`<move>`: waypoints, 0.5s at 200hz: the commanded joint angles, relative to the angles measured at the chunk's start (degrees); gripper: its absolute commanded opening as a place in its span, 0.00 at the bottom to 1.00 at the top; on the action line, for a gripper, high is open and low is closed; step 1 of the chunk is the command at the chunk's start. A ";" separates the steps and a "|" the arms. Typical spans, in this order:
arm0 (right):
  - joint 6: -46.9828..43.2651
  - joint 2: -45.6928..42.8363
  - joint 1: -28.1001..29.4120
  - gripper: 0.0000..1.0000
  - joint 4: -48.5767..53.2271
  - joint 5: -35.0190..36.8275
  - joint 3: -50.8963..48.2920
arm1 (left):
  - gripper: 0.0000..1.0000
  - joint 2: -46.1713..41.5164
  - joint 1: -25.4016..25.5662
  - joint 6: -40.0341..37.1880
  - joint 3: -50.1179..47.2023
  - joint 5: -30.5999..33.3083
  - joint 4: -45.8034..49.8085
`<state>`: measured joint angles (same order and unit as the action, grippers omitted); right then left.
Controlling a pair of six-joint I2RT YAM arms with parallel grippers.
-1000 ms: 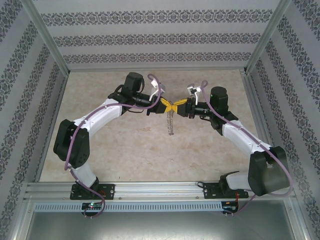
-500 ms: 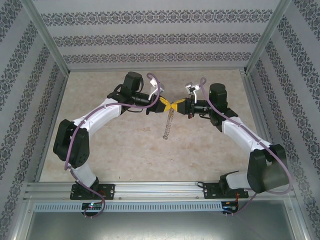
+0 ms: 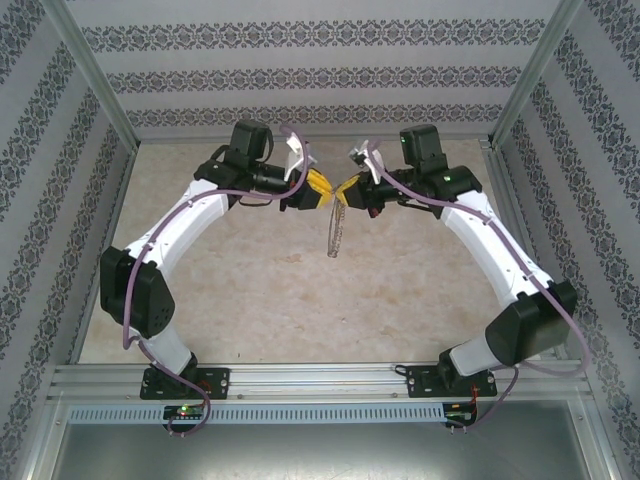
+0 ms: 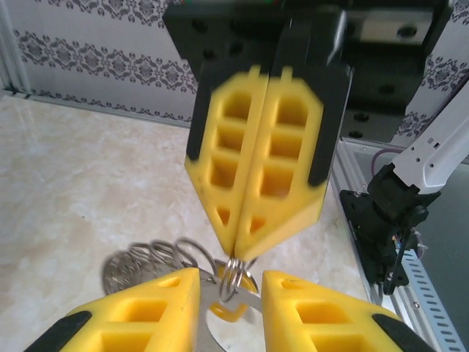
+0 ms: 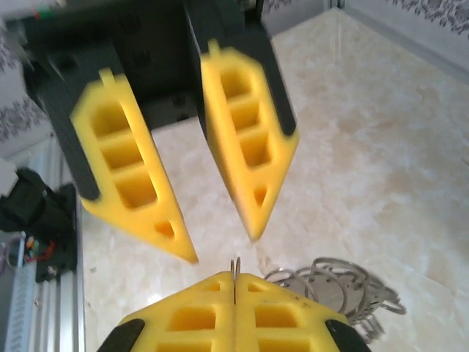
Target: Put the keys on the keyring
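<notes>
Keyring (image 3: 333, 232): hangs in mid-air over the table (image 3: 250, 290), toward its far side, between the two grippers. Pinched at its top by right gripper (image 5: 234, 282), fingers pressed flat together on the thin wire, coils and small grey bits dangling below. Left gripper (image 4: 231, 282): jaws apart, one finger either side of the wire just under the right fingertips, no contact discernible. Key (image 4: 233, 315): judged to be the small yellow-gold piece low between the left fingers, beside a pale silvery part; on the wire or merely next to it, cannot tell. Risks, as judged: whole hoop carried by a single narrow pinch with the left jaws open, hence slip or swing on any jolt. Loss of the key to the table if not yet threaded. Clash of fingertips, standing nearly tip to tip, on any further closing-in. Snagging of a left finger in the hanging coils on withdrawal. Surroundings: marbled table surface, patterned walls (image 3: 320, 80) on three sides, metal rail (image 3: 320, 380) at the near edge, purple cable (image 3: 126, 335) along the left arm, all well apart from the work. Obstruction: the grippers themselves, crowding the wire and hiding the join from above.
</notes>
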<state>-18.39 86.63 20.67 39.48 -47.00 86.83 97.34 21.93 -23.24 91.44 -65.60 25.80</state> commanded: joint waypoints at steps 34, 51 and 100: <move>-12.72 11.61 4.73 0.00 26.51 13.48 17.30 | 0.28 2.05 -2.52 -6.54 2.72 -1.88 9.84; -13.73 13.87 5.64 0.00 29.80 14.96 20.26 | 0.28 2.67 -2.51 -7.97 2.87 -2.49 11.93; -14.60 15.88 6.49 0.00 32.58 17.32 22.99 | 0.27 3.99 -2.58 -10.08 0.64 -3.83 13.71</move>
<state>-30.76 102.59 26.55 68.14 -31.29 107.50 100.73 19.77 -30.50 92.99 -66.96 37.15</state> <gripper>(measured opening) 0.050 0.271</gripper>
